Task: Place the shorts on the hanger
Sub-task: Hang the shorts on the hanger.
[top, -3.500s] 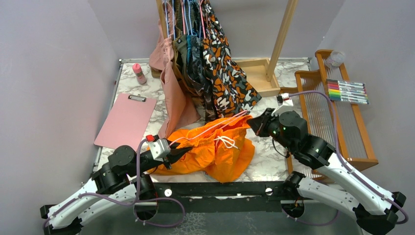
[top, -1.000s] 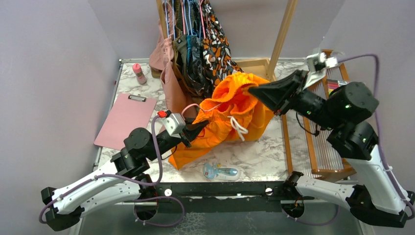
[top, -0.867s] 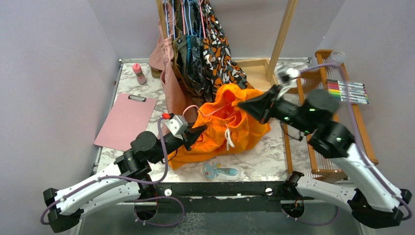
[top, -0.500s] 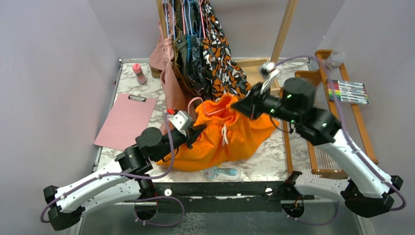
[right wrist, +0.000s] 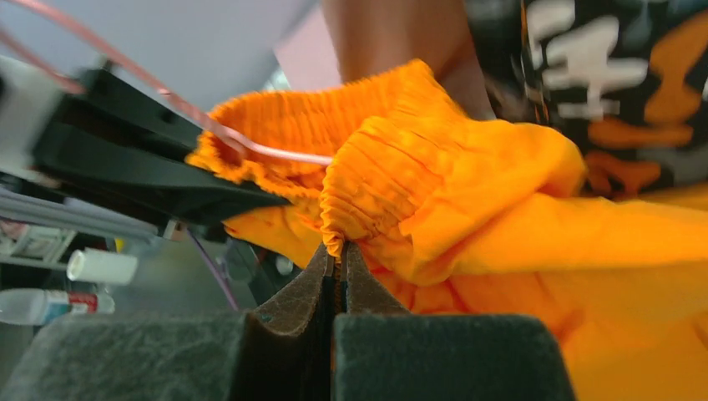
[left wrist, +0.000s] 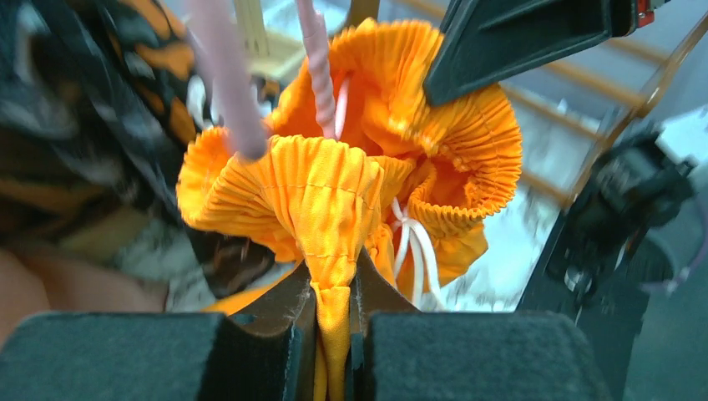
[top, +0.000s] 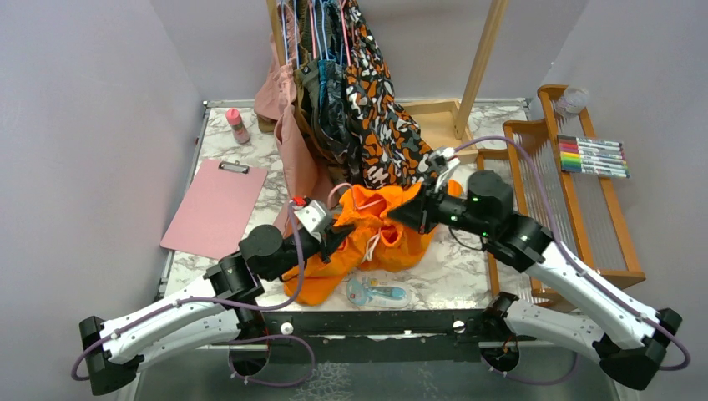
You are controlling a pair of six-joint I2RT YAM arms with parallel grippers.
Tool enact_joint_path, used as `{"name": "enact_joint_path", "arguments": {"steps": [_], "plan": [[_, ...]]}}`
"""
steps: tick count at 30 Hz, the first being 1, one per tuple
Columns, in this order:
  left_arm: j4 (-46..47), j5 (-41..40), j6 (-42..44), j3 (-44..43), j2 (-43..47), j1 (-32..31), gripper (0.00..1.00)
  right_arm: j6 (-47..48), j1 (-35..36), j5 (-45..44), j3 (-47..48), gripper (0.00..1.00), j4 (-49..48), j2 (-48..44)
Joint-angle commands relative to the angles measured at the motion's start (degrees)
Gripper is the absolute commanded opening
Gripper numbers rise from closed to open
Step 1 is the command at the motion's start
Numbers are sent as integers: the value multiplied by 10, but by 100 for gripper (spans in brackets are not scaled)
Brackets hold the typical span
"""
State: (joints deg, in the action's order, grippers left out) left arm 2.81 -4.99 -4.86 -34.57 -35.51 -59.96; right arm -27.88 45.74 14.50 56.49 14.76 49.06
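Observation:
The bright orange shorts (top: 380, 238) hang bunched between both grippers, low over the table's front middle, with the white drawstring (top: 373, 241) dangling. My left gripper (top: 338, 235) is shut on the gathered waistband (left wrist: 321, 188); its own view (left wrist: 334, 280) shows fabric pinched between the fingers. My right gripper (top: 399, 215) is shut on the waistband's other side (right wrist: 376, 171), and fabric shows between its tips in the right wrist view (right wrist: 338, 251). The pink wire hanger (top: 337, 191) sticks up out of the waist opening; its wires show in the left wrist view (left wrist: 316, 63) and the right wrist view (right wrist: 280, 154).
A rack of hung garments (top: 359, 100) stands just behind the shorts, the blotch-patterned one (top: 388, 138) nearest. A teal object (top: 376, 293) lies near the front edge. A pink clipboard (top: 215, 205) and bottle (top: 238, 125) are at left; a wooden rack (top: 576, 209) and markers (top: 593, 156) at right.
My right gripper has come down and left from high at the right, bringing the waistband close to my left gripper. My left gripper moved slightly forward. The shorts now hang lower and more bunched.

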Motion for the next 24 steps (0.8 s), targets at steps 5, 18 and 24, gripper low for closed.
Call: {"name": "enact_joint_path", "arguments": {"steps": [5, 18, 24], "plan": [[-6, -18, 61, -93, -11, 2, 0, 4, 1, 62, 93, 1, -59, 2], [16, 35, -26, 16, 15, 2, 0, -2, 1, -29, -67, 1, -9, -63], [16, 37, -14, 9, 3, 2, 0, 10, 1, -23, -51, 1, -2, -72]]}}
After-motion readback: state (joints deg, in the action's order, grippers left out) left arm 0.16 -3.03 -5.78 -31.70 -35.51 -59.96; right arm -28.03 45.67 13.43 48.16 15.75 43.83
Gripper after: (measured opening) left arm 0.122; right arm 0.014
